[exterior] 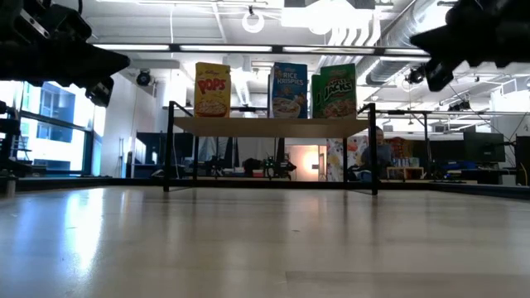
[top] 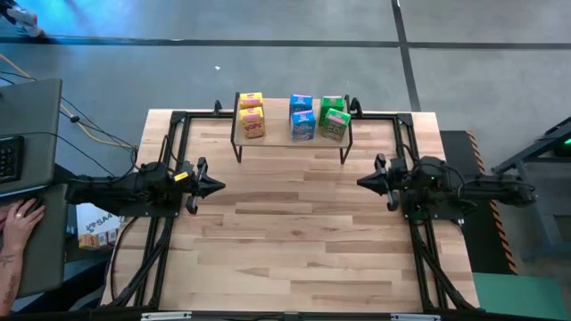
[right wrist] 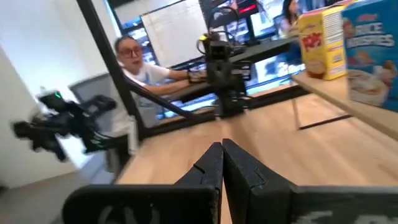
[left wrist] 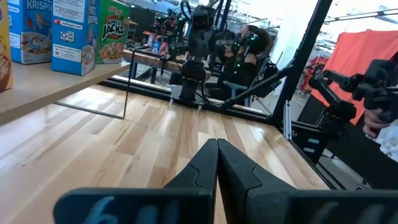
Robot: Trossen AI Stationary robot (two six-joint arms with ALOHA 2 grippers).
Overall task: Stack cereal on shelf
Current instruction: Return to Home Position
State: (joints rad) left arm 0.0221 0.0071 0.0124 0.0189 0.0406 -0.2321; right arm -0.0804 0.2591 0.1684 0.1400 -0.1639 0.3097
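The left tool (top: 212,185) hangs above the table (top: 294,254), in front of the shelf (top: 278,134) and out past its yellow end. Its tip points across toward the other arm. Its two fingers (left wrist: 200,167) are pressed together with nothing between them. The right tool (top: 364,182) hangs opposite it, in front of the shelf and out past its green end, and its fingers (right wrist: 239,167) are also together and empty. Both tools are well apart from the shelf.

The shelf stands at the far edge of the table. All six cereal boxes stand upright on its plank in three pairs, one box behind the other. The yellow boxes (top: 252,116) are at one end, the blue boxes (top: 302,119) are near the middle, and the green boxes (top: 333,117) are just beside the blue ones. A bare stretch of plank lies between the yellow pair and the blue pair.
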